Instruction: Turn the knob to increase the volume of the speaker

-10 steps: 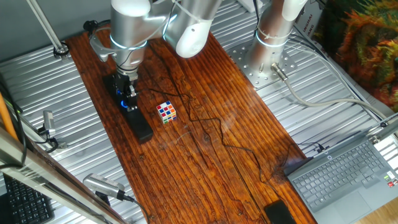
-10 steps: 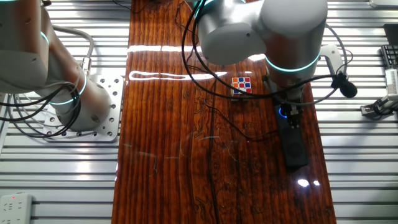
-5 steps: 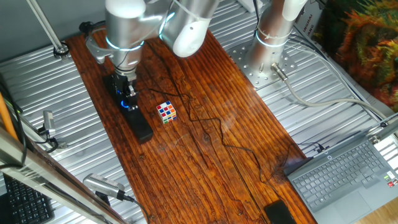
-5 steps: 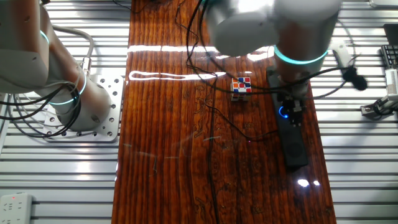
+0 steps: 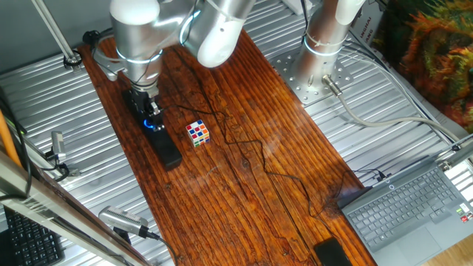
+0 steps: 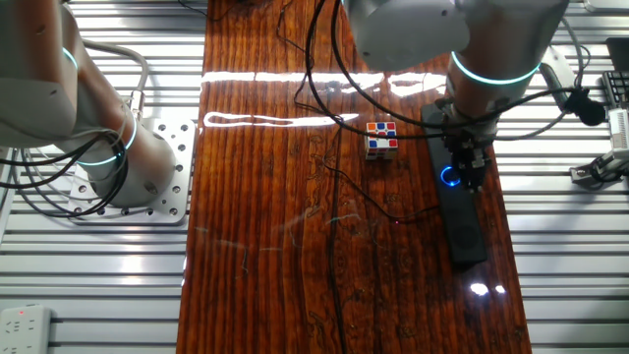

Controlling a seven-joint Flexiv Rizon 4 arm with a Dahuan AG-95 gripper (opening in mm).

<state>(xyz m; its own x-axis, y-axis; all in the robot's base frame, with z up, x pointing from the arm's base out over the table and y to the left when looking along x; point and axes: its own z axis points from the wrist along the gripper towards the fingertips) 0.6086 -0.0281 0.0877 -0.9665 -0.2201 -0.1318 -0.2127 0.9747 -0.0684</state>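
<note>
The speaker (image 5: 167, 151) is a long black bar lying near the left edge of the wooden table; it also shows in the other fixed view (image 6: 465, 236). Its knob (image 5: 153, 124) glows blue about a third of the way along the bar and shows as a blue ring in the other fixed view (image 6: 449, 177). My gripper (image 5: 150, 118) points straight down onto the knob, fingers open above it. In the other fixed view the gripper (image 6: 464, 175) covers part of the ring.
A colourful puzzle cube (image 5: 197, 133) sits just right of the speaker, also in the other fixed view (image 6: 381, 138). Thin black cables (image 5: 251, 148) run across the wood. A laptop (image 5: 414, 210) and a small black device (image 5: 332, 253) lie at the near right. A second arm's base (image 6: 128, 167) stands beside the table.
The arm's upper body has swung sideways around the gripper while the fingers stayed above the knob. The speaker and the cube have not moved.
</note>
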